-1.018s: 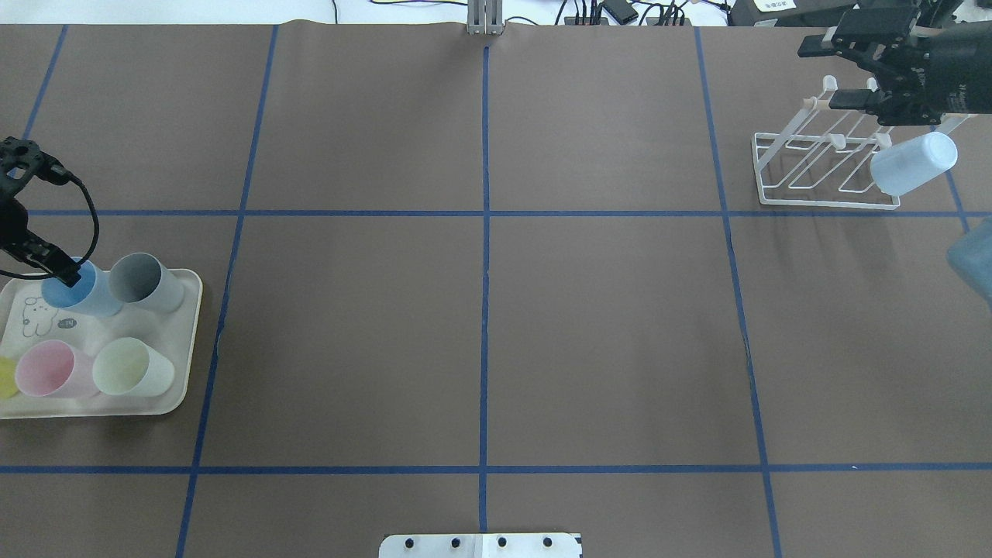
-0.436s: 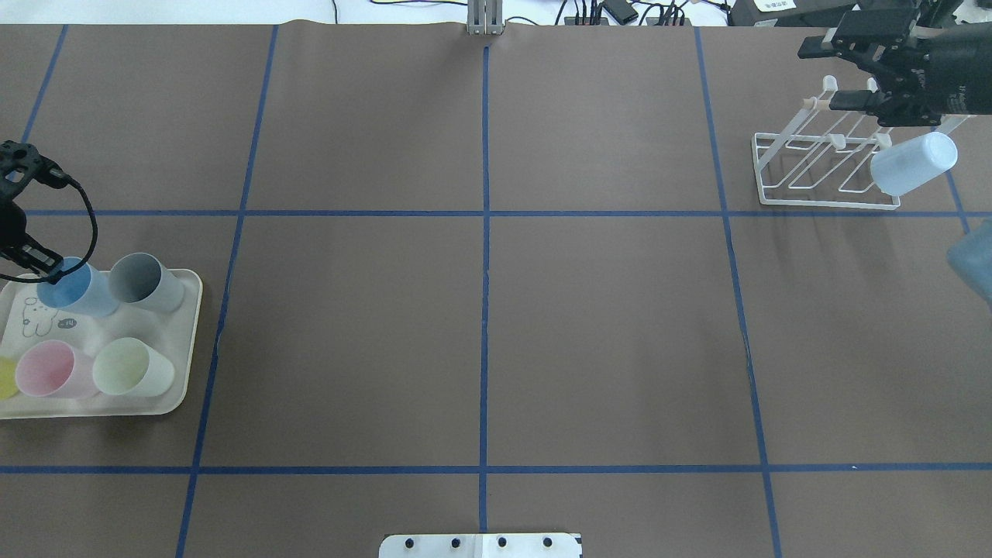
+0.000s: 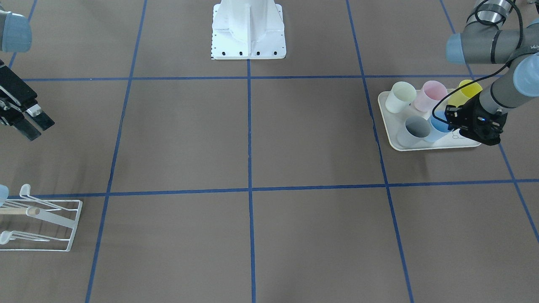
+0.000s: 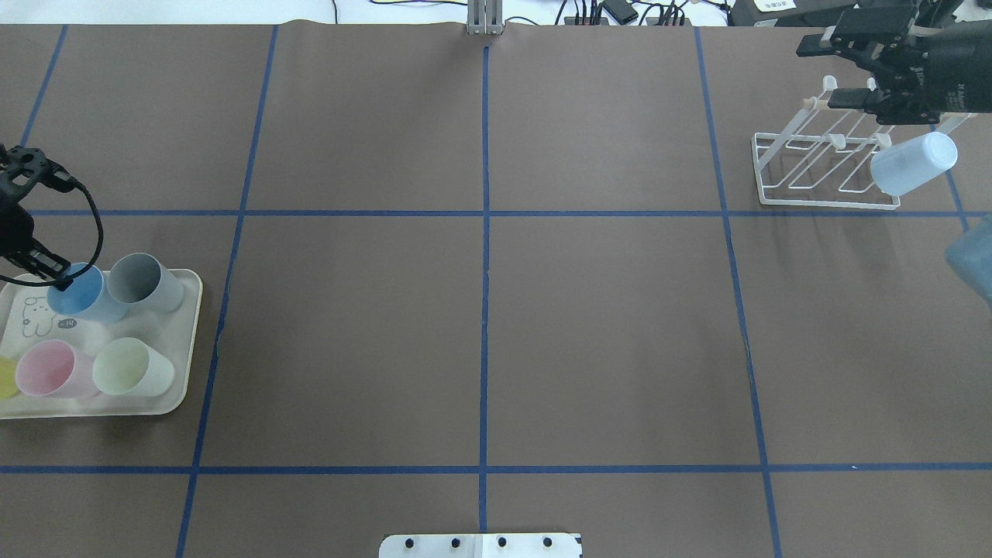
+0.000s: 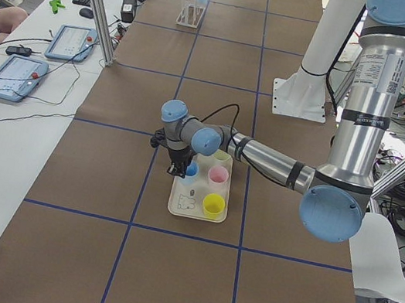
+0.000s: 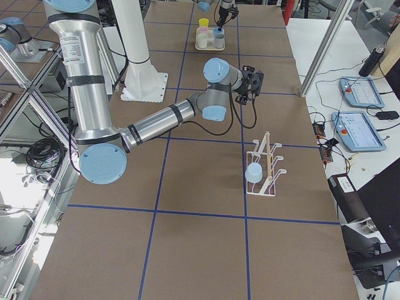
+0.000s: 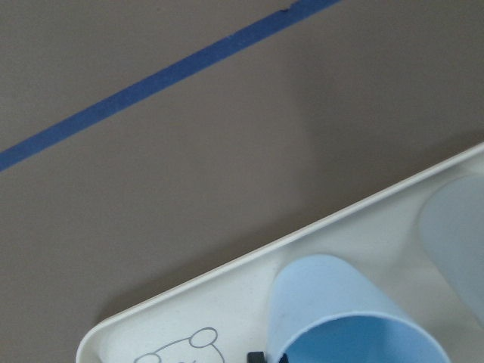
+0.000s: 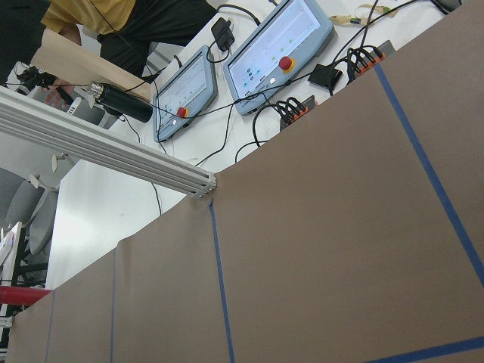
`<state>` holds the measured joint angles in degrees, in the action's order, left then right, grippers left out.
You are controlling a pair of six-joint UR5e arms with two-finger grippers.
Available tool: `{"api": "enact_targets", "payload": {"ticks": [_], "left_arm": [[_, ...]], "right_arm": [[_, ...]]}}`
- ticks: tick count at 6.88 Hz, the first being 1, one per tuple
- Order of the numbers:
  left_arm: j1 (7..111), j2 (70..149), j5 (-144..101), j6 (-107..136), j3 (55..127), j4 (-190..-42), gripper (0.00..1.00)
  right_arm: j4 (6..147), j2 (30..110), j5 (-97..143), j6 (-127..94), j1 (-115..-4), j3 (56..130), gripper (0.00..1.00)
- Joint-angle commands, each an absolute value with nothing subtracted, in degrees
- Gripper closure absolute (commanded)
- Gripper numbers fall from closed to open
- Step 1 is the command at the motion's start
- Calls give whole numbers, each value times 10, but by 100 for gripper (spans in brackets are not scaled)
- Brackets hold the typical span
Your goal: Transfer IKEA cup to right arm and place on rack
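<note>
A cream tray (image 4: 184,364) at the table's left holds several cups. My left gripper (image 4: 60,277) is shut on the rim of the blue cup (image 4: 87,301), which stands at the middle of the tray's far side. The wrist view shows that cup (image 7: 340,318) with one fingertip (image 7: 255,355) against its outer wall. At the far right, the white wire rack (image 4: 829,204) carries a pale blue cup (image 4: 914,163) upside down on a prong. The rack's wooden dowel (image 3: 17,211) shows in the front view. My right gripper (image 4: 831,74) is open and empty above the rack's far side.
Grey (image 4: 143,283), pink (image 4: 46,368), pale green (image 4: 132,366) and yellow (image 4: 4,378) cups share the tray. The robot's base plate (image 4: 480,545) sits at the near edge. Blue tape lines grid the brown table. Operator pendants (image 8: 283,45) lie beyond the far edge.
My left gripper and the blue cup shifted a little left, then back right and slightly nearer on the tray. My right gripper stayed open and nearly still above the rack.
</note>
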<state>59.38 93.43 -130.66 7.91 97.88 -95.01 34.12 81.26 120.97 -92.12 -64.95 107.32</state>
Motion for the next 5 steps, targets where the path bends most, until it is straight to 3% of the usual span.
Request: {"api": "enact_targets", "payload": {"ticks": [1, 5], "left_arm": [[597, 913, -1316, 79, 1010, -947, 100], [715, 938, -1202, 66, 1063, -885, 100]], "right_arm": [[342, 809, 1209, -922, -650, 1074, 0], [341, 809, 1209, -921, -650, 1073, 0]]}}
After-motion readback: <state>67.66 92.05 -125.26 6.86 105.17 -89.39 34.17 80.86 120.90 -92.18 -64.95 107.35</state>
